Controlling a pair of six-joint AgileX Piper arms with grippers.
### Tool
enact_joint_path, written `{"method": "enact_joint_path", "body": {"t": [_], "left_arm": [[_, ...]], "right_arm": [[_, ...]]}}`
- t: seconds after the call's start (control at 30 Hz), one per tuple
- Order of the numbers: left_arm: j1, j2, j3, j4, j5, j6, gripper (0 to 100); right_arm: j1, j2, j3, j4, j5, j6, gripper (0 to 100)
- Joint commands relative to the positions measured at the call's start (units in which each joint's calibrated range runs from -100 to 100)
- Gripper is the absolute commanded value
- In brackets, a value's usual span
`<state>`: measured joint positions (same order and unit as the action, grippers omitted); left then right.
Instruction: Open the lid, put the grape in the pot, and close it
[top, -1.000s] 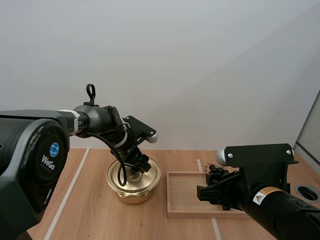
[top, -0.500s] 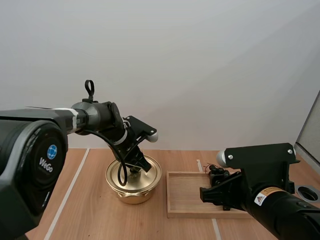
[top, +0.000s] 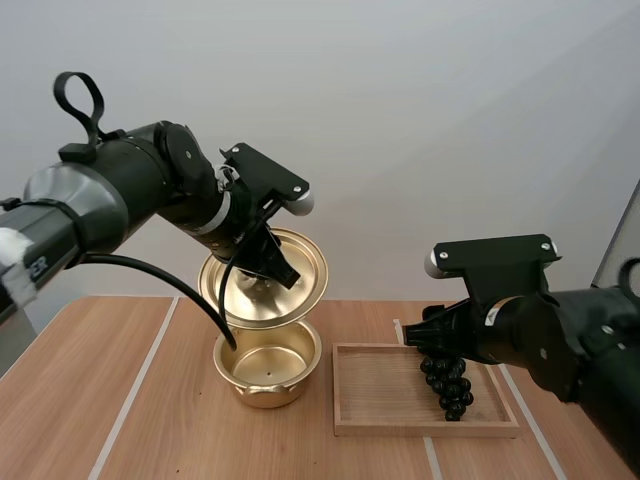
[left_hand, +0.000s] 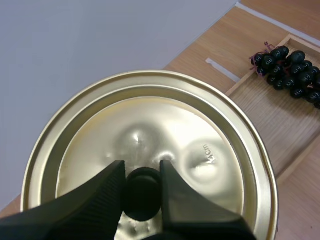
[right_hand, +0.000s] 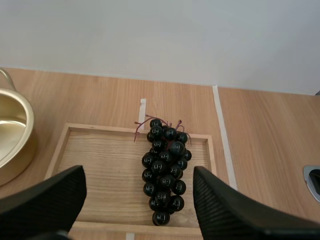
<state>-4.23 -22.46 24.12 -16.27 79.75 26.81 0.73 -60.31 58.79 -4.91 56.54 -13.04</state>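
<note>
High view: left arm raised, left gripper (top: 272, 270) clamping lid (top: 303, 262) tilted above open pot (top: 268, 368); right arm low over tray (top: 375, 392).
Left wrist: jaws pinch lid knob (left_hand: 142, 196).
Right wrist: right gripper (right_hand: 139, 174) spread wide above grapes (right_hand: 164, 170) lying in tray.

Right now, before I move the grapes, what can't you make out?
High view: the lid hides the pot's back rim; the left gripper covers the lid's middle.
Left wrist view: the frame edge cuts off the tray and some grapes.
Right wrist view: the edge cuts off most of the pot.
</note>
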Motion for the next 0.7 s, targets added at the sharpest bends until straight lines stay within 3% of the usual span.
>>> {"method": "enact_joint_path", "body": {"t": [0.0,0.17,0.4,0.67], "left_arm": [[-0.21,-3.7,-0.5,0.0,1.6,-0.4,0],[-0.21,-5.7,-0.5,0.1,3.7,-0.4,0],[-0.21,-5.8,-0.5,0.8,4.2,-0.4,0],[-0.21,-5.8,-0.5,0.8,3.7,-0.4,0]], "right_arm": [[-0.3,14.1,-3.4,-1.3,-2.1,0.9,100],[-0.8,22.6,-3.4,-1.4,-6.5,0.9,100],[-4.6,32.4,-3.4,-1.4,-14.4,-0.6,100],[-4.7,42.6,-3.6,-1.4,-22.3,-1.8,100]]}}
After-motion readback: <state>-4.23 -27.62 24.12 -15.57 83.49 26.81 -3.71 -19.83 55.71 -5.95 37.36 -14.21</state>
